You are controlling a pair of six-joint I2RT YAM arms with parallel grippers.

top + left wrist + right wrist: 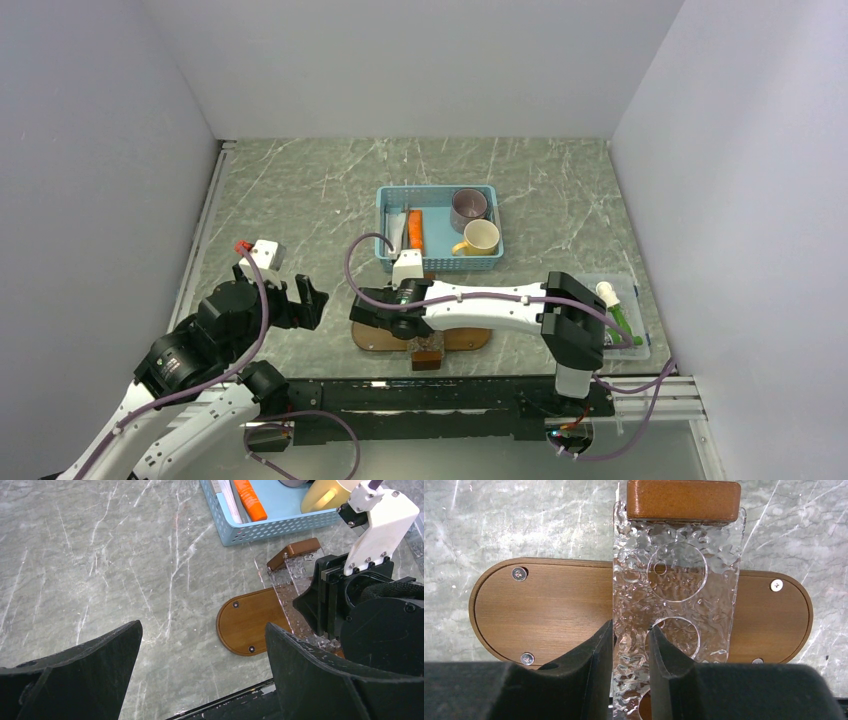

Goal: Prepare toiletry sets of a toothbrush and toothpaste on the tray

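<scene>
Right claw [630,630] pinches one edge of the clear dimpled panel [674,570] lying across the tray [539,610]. The left claw [202,630] hangs spread wide nearby. Best to hold that panel square and steady, as the toothbrush [227,497] lies in the basket [260,530], not yet fetched.

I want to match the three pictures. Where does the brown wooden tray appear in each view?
Top external: the tray lies low in the centre, partly covered by the right arm.
Left wrist: the tray is right of centre, with one rounded end showing.
Right wrist: the tray runs across the middle, with both ends showing.
Shared landmark: the right claw, shut on the clear plate that crosses the tray.
</scene>
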